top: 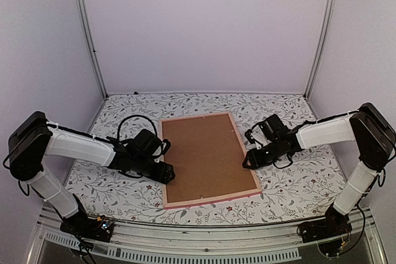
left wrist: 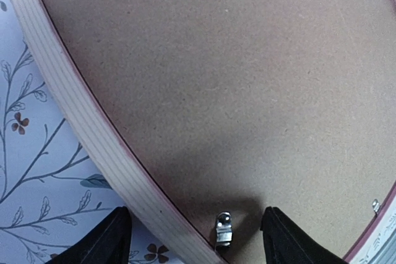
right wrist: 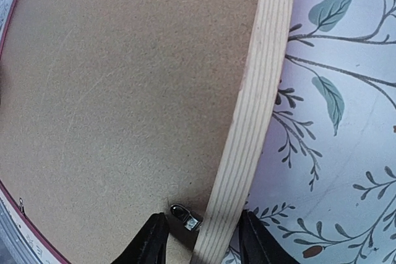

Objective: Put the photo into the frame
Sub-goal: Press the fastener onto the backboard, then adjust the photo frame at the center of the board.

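The pink frame (top: 163,153) lies face down on the table with a brown backing board (top: 207,156) filling it. The photo is hidden. My left gripper (top: 166,173) is open at the frame's left rail (left wrist: 80,115), one finger outside on the cloth and the other over the board, with a small metal clip (left wrist: 223,228) between them. My right gripper (top: 249,160) is open at the right rail (right wrist: 260,78). Its fingers straddle that rail and another metal clip (right wrist: 185,217) without closing on either.
A floral tablecloth (top: 291,183) covers the table around the frame. White walls and metal posts (top: 90,35) enclose the back and sides. More small clips sit on the frame's far edges (left wrist: 375,205) (right wrist: 22,203).
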